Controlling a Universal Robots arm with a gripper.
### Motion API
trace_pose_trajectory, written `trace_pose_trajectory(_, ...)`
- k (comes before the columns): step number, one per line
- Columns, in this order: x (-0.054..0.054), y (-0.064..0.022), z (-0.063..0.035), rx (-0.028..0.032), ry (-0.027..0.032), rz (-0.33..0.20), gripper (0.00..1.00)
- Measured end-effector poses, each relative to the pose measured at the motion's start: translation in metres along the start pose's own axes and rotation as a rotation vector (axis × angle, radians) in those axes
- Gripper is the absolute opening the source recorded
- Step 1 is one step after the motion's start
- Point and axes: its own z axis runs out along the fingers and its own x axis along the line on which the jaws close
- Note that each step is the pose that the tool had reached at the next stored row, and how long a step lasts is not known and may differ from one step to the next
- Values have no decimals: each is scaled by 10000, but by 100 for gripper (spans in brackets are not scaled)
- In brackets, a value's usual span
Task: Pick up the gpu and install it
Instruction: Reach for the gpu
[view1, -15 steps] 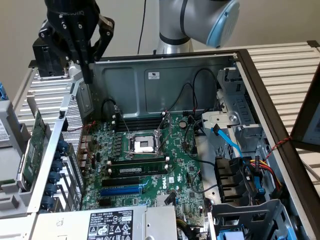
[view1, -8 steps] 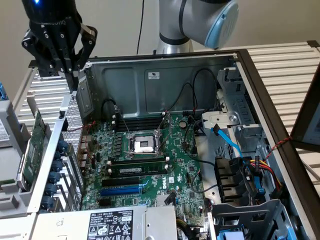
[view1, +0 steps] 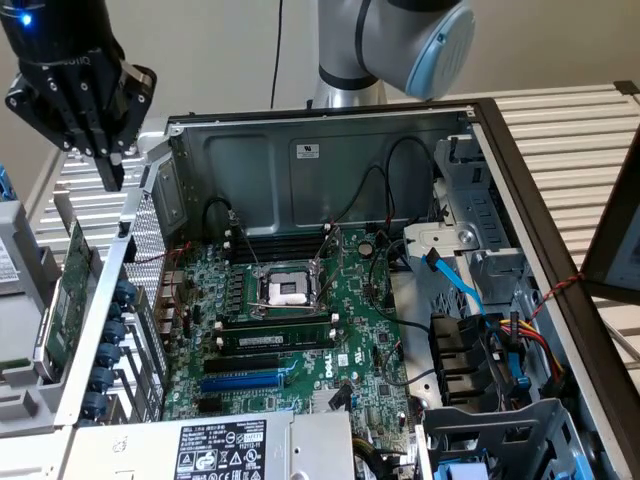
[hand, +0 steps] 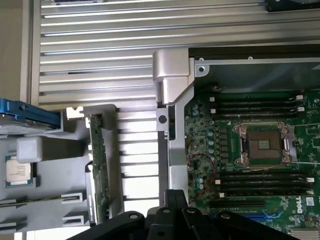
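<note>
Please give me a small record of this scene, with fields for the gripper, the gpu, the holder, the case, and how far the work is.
gripper: shut, holds nothing, hangs near the case's corner on the exterior view's left
gpu: stands on its edge in the holder, outside the case, untouched
holder: gray, beside the case; also carries a processor chip
case: open, motherboard inside, blue slot empty
work: gpu not yet picked up
</note>
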Motion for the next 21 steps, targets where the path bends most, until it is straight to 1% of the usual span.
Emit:
trace_pose_trajectory(2,91,-8,8,-82,-1,-1,11)
trace_pose_trajectory(3,134,-12,12,-109,-3,-2,11)
trace_pose_trajectory(5,226,-19,16,-142,-6,-2,11)
trace_pose_trajectory(11,482,-38,19,-176,-9,-4,11)
trace_pose_trajectory(16,707,-58,19,-189,-24,-5,11)
trace_pose_trajectory(17,748,-66,18,-202,-26,-6,11)
trace_pose_trajectory(18,783,-73,19,-239,-31,-7,11)
trace_pose_trajectory(19,816,-80,20,-292,-36,-8,11)
trace_pose_trajectory(20,850,-88,22,-331,-36,-8,11)
trace_pose_trajectory(21,890,-99,23,-347,-36,-9,11)
